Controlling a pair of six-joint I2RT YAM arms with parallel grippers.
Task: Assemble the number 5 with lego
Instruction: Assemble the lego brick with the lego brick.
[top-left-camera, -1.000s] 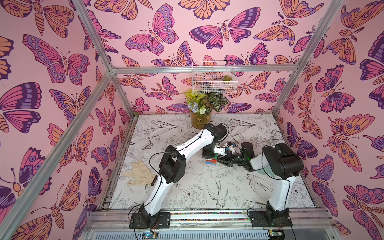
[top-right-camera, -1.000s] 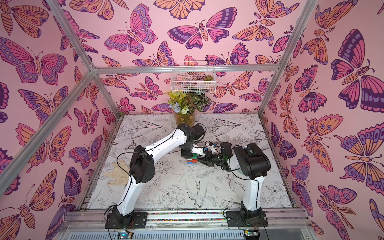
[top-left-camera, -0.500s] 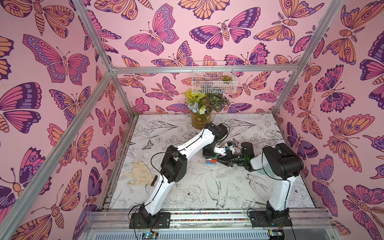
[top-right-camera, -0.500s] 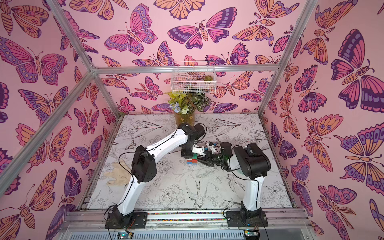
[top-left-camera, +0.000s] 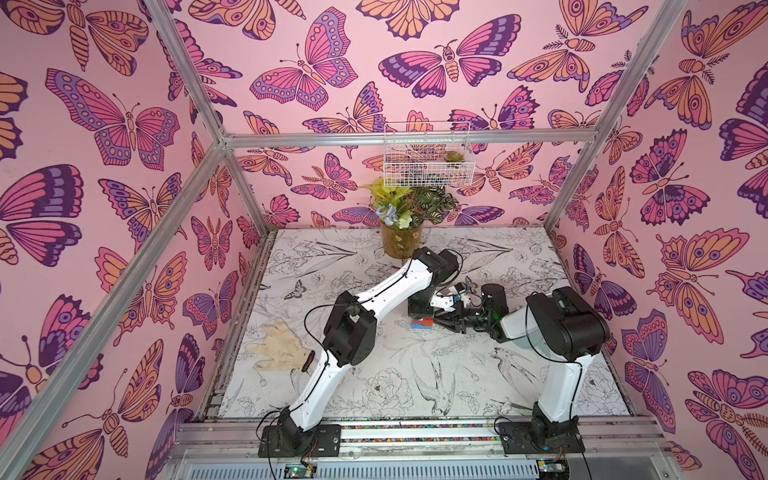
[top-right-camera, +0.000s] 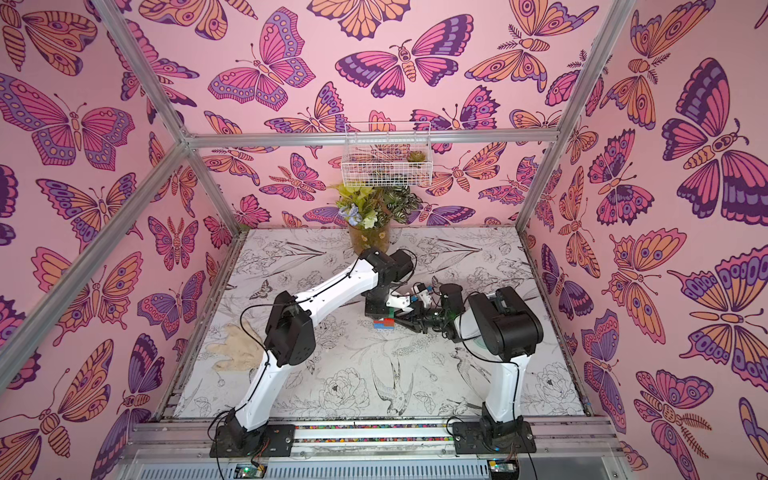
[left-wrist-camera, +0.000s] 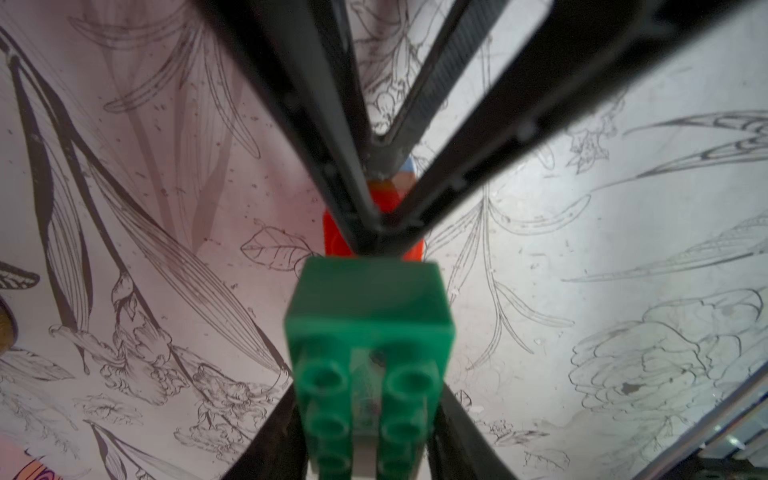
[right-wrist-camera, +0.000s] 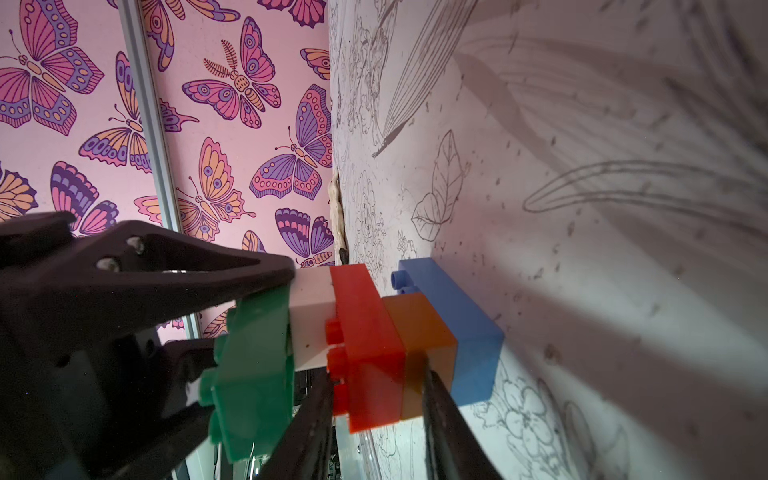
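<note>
Your right gripper (left-wrist-camera: 375, 237) pinches the number 5 (right-wrist-camera: 365, 332); left gripper (left-wrist-camera: 368, 374) grip unclear. Retract crooked and you unseat its green brick (right-wrist-camera: 249, 374).

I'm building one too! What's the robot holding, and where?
The right claw pinches the lego stack across its red brick and orange brick. The left claw straddles the green brick, but whether it grips cannot be told.
</note>
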